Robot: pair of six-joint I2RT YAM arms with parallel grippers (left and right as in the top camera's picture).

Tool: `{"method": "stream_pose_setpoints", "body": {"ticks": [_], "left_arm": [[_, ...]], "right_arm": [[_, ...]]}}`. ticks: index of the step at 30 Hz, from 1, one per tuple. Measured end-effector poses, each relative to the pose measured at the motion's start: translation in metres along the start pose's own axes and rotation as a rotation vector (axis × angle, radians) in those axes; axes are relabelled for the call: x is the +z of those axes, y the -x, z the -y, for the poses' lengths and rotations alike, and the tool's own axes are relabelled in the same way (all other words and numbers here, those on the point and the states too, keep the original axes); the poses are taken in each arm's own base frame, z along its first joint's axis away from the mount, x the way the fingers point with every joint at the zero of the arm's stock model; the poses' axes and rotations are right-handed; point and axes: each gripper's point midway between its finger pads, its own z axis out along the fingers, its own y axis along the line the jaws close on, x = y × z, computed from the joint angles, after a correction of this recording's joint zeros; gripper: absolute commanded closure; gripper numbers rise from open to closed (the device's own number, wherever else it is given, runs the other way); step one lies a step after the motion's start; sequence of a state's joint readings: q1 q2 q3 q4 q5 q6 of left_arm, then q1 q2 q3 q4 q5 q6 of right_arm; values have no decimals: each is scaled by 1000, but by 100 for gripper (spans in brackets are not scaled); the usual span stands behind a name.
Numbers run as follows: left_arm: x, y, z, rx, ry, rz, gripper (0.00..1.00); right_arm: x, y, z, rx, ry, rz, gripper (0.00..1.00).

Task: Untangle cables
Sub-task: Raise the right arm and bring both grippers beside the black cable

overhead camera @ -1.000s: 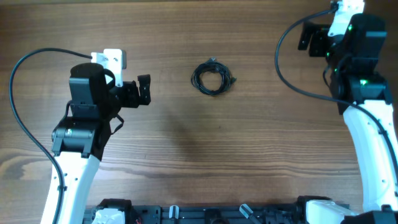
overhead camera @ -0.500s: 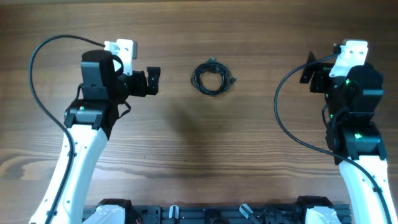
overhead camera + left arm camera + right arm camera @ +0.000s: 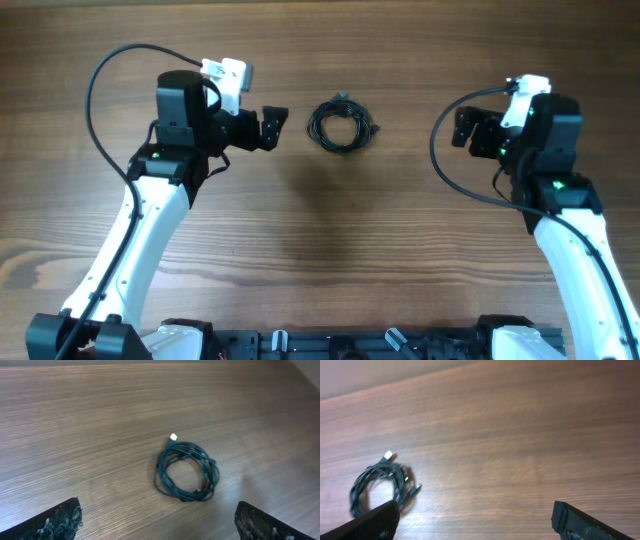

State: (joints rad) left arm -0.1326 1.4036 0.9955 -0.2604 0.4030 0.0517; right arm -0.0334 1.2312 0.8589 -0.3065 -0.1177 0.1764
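Observation:
The cables [image 3: 342,124] lie as one small coiled bundle of thin black cords with small plug ends on the wooden table, at the top middle. The bundle also shows in the left wrist view [image 3: 185,472] and, at the left, in the right wrist view [image 3: 378,487]. My left gripper [image 3: 273,125] is open and empty, just left of the bundle and pointing at it. My right gripper [image 3: 470,129] is open and empty, well to the right of the bundle. Only the fingertips [image 3: 60,520] show in the wrist views.
The wooden table [image 3: 330,250] fills the view. Thick black arm wires [image 3: 100,90] loop beside each arm. A black rail [image 3: 340,345] runs along the front edge between the arm bases.
Both arms have swung inward toward the bundle. The left gripper has moved right, close to the cables. The right gripper has moved left and down. The cables have not moved.

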Motion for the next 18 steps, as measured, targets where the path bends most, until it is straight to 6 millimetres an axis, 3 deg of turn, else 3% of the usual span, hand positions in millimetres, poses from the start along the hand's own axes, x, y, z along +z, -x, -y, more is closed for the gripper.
{"method": "stream_pose_setpoints", "body": {"ticks": [3, 7, 10, 13, 18], "left_arm": [[1, 1, 7, 18, -24, 2, 0], [1, 0, 7, 16, -25, -1, 0], [2, -3, 7, 2, -25, -13, 0], [2, -4, 7, -22, -24, -16, 0], [2, -4, 6, -41, -19, -15, 0]], "right_arm": [[7, -7, -5, 32, 36, -33, 0], [7, 3, -13, 46, 77, 7, 0], [6, 0, -17, 50, 105, -8, 0], [7, -8, -24, 32, 146, -45, 0], [27, -32, -25, 10, 176, -141, 0]]}}
